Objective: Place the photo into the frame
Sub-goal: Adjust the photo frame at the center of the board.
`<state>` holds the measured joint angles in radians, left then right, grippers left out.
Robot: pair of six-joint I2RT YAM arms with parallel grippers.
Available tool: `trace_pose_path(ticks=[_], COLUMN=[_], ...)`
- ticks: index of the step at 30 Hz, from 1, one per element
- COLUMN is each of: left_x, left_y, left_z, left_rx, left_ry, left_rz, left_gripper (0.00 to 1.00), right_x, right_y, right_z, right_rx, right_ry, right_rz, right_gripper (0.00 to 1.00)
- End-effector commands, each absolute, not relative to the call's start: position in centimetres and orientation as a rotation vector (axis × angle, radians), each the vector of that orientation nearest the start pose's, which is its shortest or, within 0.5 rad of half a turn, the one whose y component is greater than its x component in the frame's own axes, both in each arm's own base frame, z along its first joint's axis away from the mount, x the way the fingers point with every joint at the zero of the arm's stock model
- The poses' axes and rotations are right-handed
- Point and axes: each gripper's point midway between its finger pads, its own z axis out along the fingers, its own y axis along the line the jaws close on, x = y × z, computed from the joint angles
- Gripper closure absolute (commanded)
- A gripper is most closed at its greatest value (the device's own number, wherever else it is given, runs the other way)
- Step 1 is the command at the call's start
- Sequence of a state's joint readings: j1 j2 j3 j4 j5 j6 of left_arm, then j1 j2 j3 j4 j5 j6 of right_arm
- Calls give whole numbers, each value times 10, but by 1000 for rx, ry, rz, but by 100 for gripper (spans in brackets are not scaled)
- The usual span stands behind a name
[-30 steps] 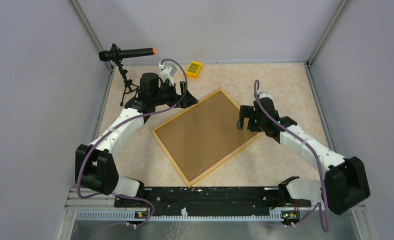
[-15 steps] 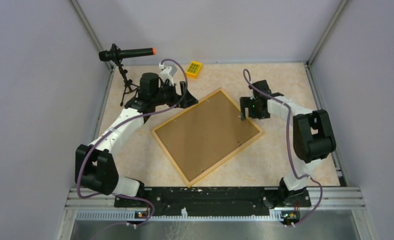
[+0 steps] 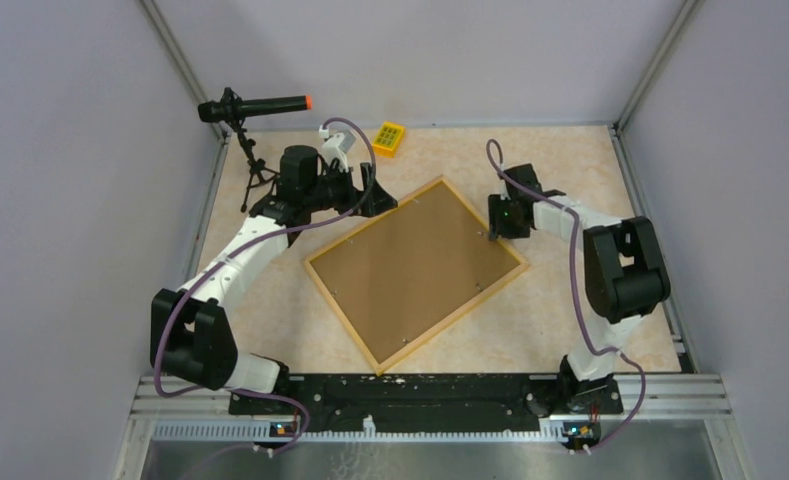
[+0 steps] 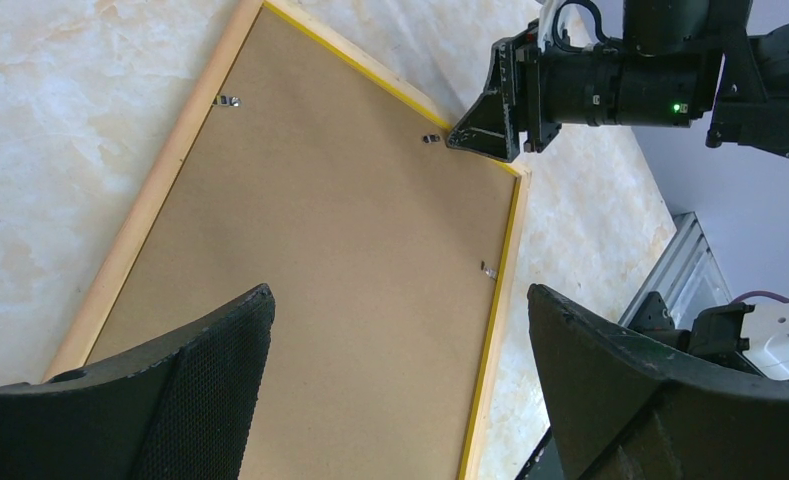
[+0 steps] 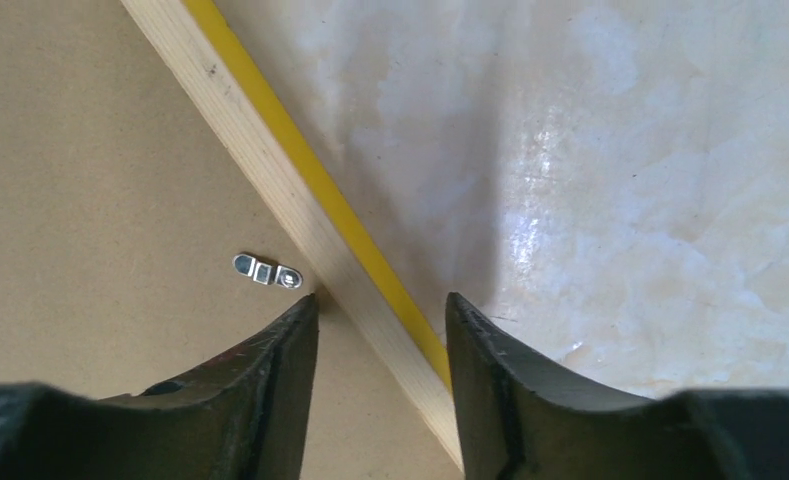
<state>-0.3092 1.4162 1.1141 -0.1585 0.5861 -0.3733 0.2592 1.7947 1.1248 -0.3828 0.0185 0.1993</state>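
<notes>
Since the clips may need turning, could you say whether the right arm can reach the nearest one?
Probably yes: its jaws stand open astride the frame rail, and the clip lies bare just beside them.

Board (image 3: 410, 265) in frame (image 3: 451, 320); block (image 3: 389, 138) bhd.

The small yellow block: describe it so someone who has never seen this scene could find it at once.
On the marbled table, a large wooden frame lies askew, brown backing up. Beyond its far corner, by the table's far edge, sits the small yellow block. It alone is small, bright yellow, with a grid of squares on top.
</notes>
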Motion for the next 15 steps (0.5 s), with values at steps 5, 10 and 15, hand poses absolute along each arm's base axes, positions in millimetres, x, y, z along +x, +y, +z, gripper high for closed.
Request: trace_pose_path(ticks=[5,10,15], left_x=[354,353,352], left_y=[-231,-232,-231], left_z=[245,246,250], left_rx=[335,335,337], left_ry=[2024,2021,2008], left_rz=[-1042,-1049,-1044], left_gripper=[1,1,1], right_x=[328,300,279], right_y=[98,106,119], right_z=[0,3,10], right_rx=[127,283,419], right_ry=[2672,2609,2511], right_rz=[171,309,482], right_gripper=[73,94,100])
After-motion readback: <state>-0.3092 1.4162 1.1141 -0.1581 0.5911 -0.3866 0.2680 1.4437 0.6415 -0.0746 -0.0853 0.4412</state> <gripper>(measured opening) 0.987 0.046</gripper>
